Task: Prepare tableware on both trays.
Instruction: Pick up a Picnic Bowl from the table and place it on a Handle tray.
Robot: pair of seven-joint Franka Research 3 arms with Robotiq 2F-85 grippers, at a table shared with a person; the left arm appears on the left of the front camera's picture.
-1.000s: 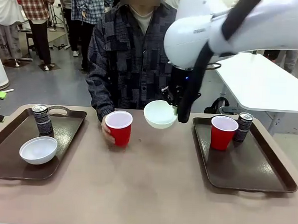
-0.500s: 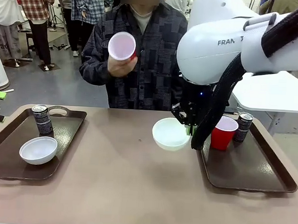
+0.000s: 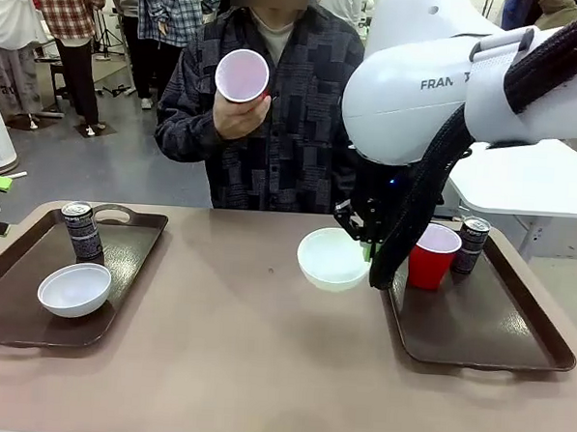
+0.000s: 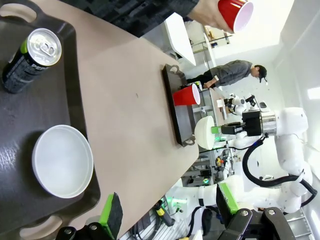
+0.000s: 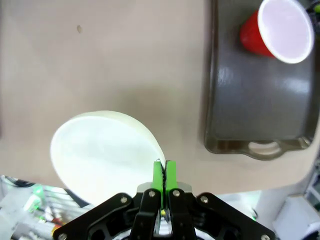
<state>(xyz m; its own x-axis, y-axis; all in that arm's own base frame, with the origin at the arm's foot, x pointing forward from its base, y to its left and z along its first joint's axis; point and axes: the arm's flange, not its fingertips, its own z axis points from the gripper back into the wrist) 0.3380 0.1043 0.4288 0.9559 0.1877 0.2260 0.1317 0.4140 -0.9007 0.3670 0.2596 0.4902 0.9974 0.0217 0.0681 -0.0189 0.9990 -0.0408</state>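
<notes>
Trays sit at either end of a tan table (image 3: 261, 369), and that table is the landmark for everything else. Beyond its far edge stands a person (image 3: 265, 108), holding a red cup (image 3: 243, 75) up at chest height, well above the tabletop; behind the person the room is an open grey floor with other people standing about, and a white table (image 3: 514, 160) sits off the far right corner.

On the table's left end, the left tray (image 3: 33, 290) carries a white bowl (image 3: 75, 290) near its front and a dark can (image 3: 83, 230) towards the back (both stand apart from each other). On the right end, the right tray (image 3: 496, 324) holds a second red cup (image 3: 433, 255) and a second can (image 3: 472, 244) just beside it at the back; its front half is bare.

Between the trays the tabletop lies bare.

Over the table's middle, nearer the right tray's inner rim, the right gripper (image 5: 162, 172) is pinched on the rim of a second white bowl (image 3: 333, 258). Above the left tray, the left gripper (image 4: 167, 212) hangs with its fingers spread wide, holding nothing.
</notes>
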